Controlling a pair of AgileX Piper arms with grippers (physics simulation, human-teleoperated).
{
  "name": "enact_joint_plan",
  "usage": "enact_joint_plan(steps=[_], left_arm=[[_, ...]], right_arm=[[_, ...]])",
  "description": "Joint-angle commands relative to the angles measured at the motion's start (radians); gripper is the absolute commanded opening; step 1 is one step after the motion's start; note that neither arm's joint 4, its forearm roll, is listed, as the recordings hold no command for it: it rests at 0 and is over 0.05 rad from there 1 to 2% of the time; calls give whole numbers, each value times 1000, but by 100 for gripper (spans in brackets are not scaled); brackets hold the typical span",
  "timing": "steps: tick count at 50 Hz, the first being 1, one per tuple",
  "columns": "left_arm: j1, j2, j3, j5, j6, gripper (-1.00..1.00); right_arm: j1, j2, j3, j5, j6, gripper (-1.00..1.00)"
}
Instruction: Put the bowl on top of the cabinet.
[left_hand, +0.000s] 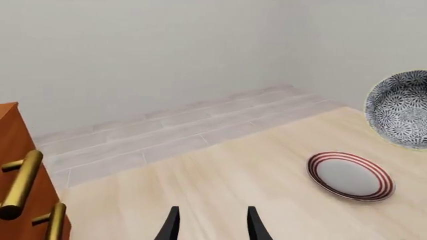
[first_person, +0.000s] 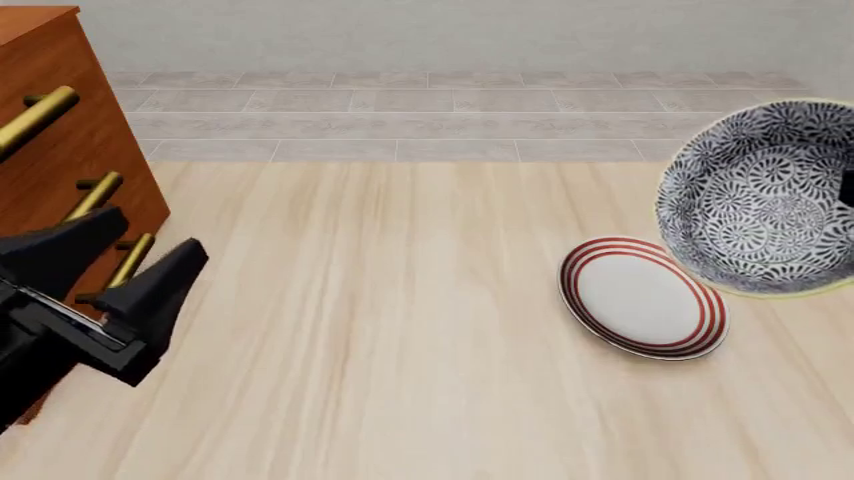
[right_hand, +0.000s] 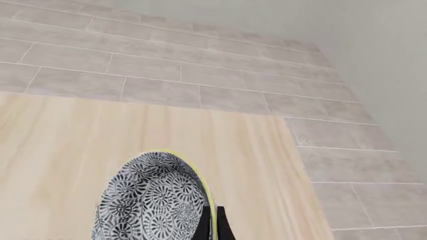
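Bowl (right_hand: 152, 200) rim pinched, seen from right wrist

A white plate (first_person: 643, 298) (red rings at its rim) lies flat on the table (first_person: 374, 330).

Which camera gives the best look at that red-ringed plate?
The front view: the plate shows whole on the table, lying just beside the tilted patterned bowl. The left wrist view also shows all of it, but smaller and from a flatter angle. The right wrist view does not show it at all.
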Motion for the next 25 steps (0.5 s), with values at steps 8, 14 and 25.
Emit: enact_joint_plan(steps=[8,14,25], left_arm=[[-180,182,-140,-36,-51,100],[-238,244,-178,-42,-51,100],[-316,278,-257,5,-71,100]], right_arm=[[95,19,-40,-12,11,-100],[120,25,-38,-18,3,-100],[158,36,-24,-43,-6,-100]])
